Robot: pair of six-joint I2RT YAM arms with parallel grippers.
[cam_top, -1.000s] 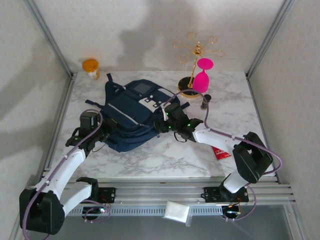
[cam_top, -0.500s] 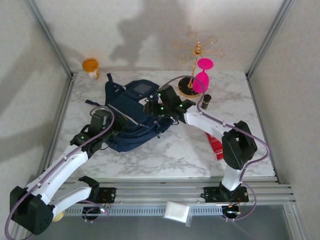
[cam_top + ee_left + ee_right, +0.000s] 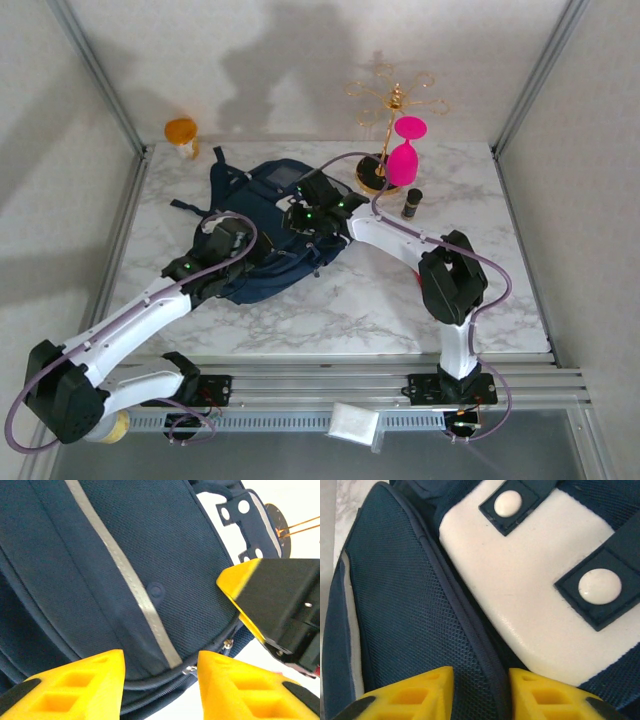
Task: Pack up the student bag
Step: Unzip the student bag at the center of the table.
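The student bag (image 3: 262,215), a navy backpack with a grey stripe and white patches, lies flat on the marble table (image 3: 330,310). My left gripper (image 3: 243,243) hovers open over its front pocket. In the left wrist view the left gripper (image 3: 160,661) straddles the curved zipper edge, with a metal zipper pull (image 3: 189,669) by the right finger. My right gripper (image 3: 297,215) is over the bag's upper part. In the right wrist view the right gripper (image 3: 481,674) has its jaws narrowly apart astride a dark seam (image 3: 485,645), beside a white patch (image 3: 540,595) with two snaps.
An orange pill bottle (image 3: 181,133) stands at the back left corner. A gold wire stand (image 3: 388,110) with a pink glass (image 3: 404,155) and a small dark bottle (image 3: 411,203) stand at the back right, close to the right arm. Metal frame posts border the table.
The right gripper moved back and left from the bag's right edge onto its upper part, widening and then narrowing its jaws. The left arm reached further right over the bag's front.
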